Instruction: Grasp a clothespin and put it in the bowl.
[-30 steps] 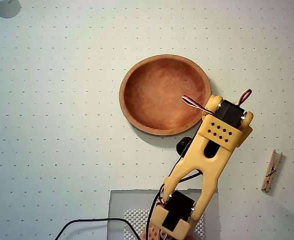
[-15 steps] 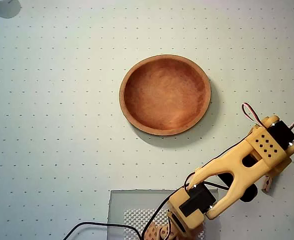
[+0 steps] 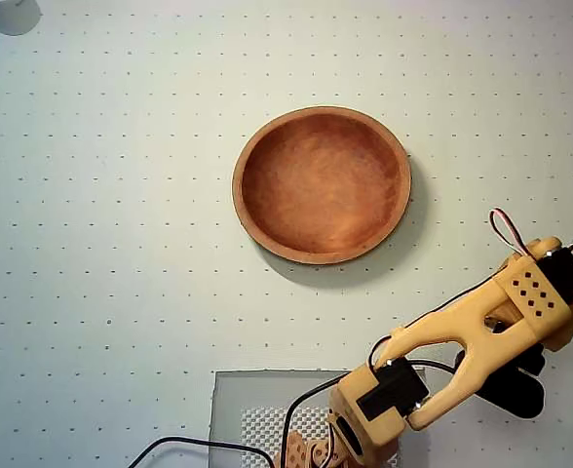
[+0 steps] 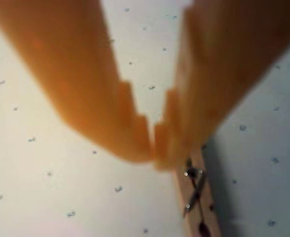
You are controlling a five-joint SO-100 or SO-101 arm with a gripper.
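Overhead, we see the bowl empty at mid-worktop, with the yellow arm reaching to the right edge, well apart from it. In the wrist view the fingers are clenched, tips meeting at a point just above the clothespin lying flat on the worktop. They hold nothing, though blur leaves us unsure whether they touch the pin.

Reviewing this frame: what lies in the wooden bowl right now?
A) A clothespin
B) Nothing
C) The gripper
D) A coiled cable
B: in the overhead view the bowl shows only bare wood inside, while the clothespin lies on the table by the gripper in the wrist view.
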